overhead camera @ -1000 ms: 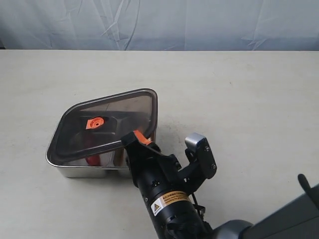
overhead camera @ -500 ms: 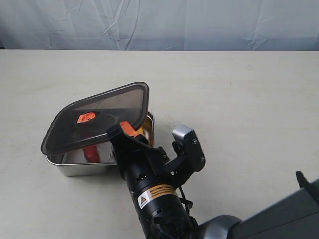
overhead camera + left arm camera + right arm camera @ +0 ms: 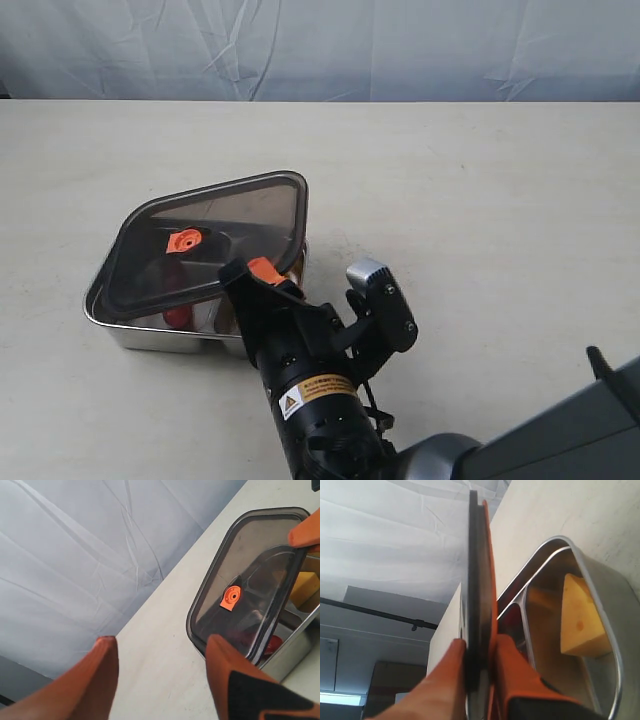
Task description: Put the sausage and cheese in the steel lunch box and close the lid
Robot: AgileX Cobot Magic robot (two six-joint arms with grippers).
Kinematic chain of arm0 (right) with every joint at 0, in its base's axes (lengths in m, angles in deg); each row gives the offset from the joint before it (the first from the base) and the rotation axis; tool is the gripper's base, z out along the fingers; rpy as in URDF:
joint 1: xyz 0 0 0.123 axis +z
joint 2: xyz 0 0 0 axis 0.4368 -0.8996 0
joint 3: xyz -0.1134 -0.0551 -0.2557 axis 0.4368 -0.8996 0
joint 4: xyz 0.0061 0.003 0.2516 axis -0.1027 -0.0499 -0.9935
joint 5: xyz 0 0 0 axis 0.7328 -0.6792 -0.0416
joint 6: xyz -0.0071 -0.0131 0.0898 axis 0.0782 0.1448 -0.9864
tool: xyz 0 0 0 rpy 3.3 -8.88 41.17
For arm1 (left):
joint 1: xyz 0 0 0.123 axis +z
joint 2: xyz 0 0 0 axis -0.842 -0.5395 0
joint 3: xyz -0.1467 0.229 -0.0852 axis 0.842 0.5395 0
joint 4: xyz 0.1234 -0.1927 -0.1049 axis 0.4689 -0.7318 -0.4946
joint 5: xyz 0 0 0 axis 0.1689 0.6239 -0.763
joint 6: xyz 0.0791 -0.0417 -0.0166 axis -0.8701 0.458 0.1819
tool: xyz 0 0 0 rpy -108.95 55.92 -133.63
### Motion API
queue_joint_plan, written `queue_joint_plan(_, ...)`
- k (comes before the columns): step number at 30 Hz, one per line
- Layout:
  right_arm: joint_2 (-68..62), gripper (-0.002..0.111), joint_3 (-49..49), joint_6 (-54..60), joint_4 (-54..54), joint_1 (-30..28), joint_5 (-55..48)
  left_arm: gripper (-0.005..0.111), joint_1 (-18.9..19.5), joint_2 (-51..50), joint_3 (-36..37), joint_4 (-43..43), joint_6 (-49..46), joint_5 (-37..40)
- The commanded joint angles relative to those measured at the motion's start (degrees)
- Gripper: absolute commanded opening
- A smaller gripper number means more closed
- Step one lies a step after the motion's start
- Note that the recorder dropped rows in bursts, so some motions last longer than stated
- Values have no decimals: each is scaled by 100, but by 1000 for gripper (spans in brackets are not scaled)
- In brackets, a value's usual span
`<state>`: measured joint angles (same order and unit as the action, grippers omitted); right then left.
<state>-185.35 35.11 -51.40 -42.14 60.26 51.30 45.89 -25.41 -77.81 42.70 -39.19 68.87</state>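
The steel lunch box [image 3: 150,338] sits left of centre on the table. Through the lid I see the red sausage [image 3: 178,316] in its left compartment. The yellow cheese [image 3: 580,617] lies in the other compartment, also seen in the left wrist view [image 3: 305,587]. The dark see-through lid [image 3: 215,235] with its orange valve [image 3: 184,241] hovers tilted over the box, not seated. My right gripper [image 3: 258,272] is shut on the lid's near right edge [image 3: 477,580]. My left gripper [image 3: 161,645] is open and empty, away from the box and out of the exterior view.
The right arm's black body [image 3: 320,390] rises from the front edge and hides the box's near right corner. A grey cloth backdrop [image 3: 320,45] hangs behind the table's far edge. Bare pale tabletop [image 3: 480,220] spreads to the right.
The right gripper carried the lid left and up, then brought it back right and lower, so it lies more squarely over the box. The left gripper stayed out of the exterior view.
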Motion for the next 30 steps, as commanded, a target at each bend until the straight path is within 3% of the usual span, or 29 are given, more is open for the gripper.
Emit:
queue_joint_plan(1, -36, -1, 5, 94, 2, -3, -195, 51, -11, 23, -23, -92, 51, -56)
queue_joint_plan(27, -36, -1, 5, 94, 428, -3, -195, 51, -11, 23, -23, -92, 51, -56)
queue_joint_plan(29, -36, 6, 5, 125, 462, -3, -195, 51, -11, 23, -23, -92, 51, -56)
queue_joint_plan(30, -36, 16, 5, 125, 462, -3, -195, 51, -11, 23, -23, -92, 51, -56)
